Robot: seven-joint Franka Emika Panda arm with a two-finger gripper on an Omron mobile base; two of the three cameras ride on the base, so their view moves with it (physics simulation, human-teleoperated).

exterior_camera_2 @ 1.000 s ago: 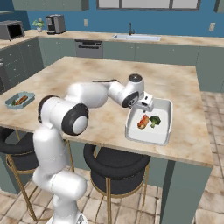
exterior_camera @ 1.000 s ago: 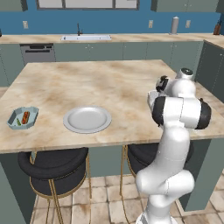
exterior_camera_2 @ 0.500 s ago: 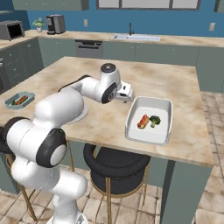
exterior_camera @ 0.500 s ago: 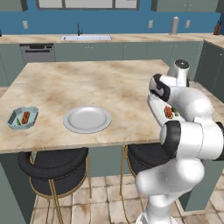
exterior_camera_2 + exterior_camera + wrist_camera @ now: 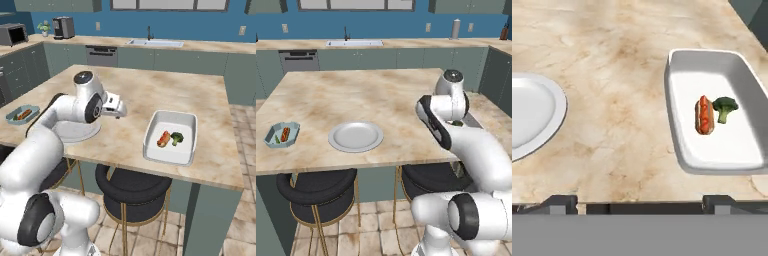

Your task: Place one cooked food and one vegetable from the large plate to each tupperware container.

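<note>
The large plate (image 5: 355, 136) lies bare near the island's front edge; its rim (image 5: 554, 120) shows at the left of the hand view. The small teal tupperware container (image 5: 282, 135) at the far left holds a hot dog (image 5: 285, 133) and something green. The white tupperware container (image 5: 170, 137) holds a hot dog (image 5: 163, 138) and a broccoli floret (image 5: 176, 138); the hand view shows that hot dog (image 5: 703, 115) and broccoli (image 5: 724, 107) too. My gripper (image 5: 121, 110) hovers open over the counter between plate and white tub, with nothing between its fingertips (image 5: 559, 202).
Two black stools (image 5: 316, 187) stand under the island's front edge. A back counter with a sink (image 5: 152, 43) runs along the blue wall, with a coffee machine (image 5: 62, 27) and microwave (image 5: 11, 34) at the left. My own arm (image 5: 456, 135) hides the island's right side in the left base view.
My arm has swung away from above the white tub, leftward toward the plate, and folded back. The gripper stayed open. The food in both tubs has not moved.
</note>
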